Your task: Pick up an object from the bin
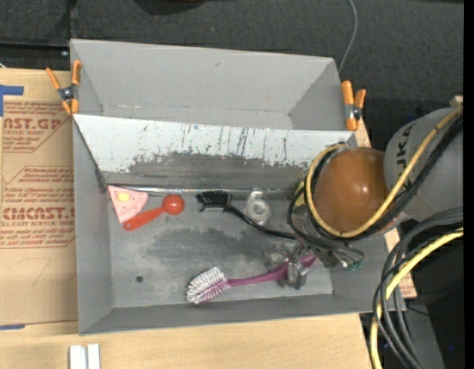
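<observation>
Camera view, near side first: purple brush [221, 283] with white bristles lies flat along front wall of bin [206, 141], its handle end at gripper [295, 270], front right. Brush looks not yet lifted. You cannot tell whether claw is clenched on handle or slack. Left to do: confirm grip, raise. Front and right walls crowd gripper; open floor lies to its left. Farther back, along rear slope: silver cap [257, 205], black piece [213, 200], red spoon [152, 212], pink wedge [127, 201], well apart from brush.
</observation>
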Controlling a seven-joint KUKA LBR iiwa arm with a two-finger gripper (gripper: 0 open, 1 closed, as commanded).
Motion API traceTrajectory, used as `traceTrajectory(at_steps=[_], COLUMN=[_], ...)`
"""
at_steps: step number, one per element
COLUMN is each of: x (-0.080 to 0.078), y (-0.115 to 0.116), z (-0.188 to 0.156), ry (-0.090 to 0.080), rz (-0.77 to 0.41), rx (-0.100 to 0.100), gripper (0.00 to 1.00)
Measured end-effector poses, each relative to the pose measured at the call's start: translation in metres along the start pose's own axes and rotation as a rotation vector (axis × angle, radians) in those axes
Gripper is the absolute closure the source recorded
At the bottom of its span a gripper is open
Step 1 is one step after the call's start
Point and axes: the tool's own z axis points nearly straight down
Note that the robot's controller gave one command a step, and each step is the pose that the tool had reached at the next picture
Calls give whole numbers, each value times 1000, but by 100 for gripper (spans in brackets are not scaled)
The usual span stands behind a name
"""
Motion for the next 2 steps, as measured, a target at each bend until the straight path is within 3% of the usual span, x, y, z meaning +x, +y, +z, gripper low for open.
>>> traceTrajectory(at_steps=[1,2], x=[0,-7], y=[0,9], z=[0,-114], ry=[0,3], rz=[0,-1], rx=[0,-4], gripper=[100,100])
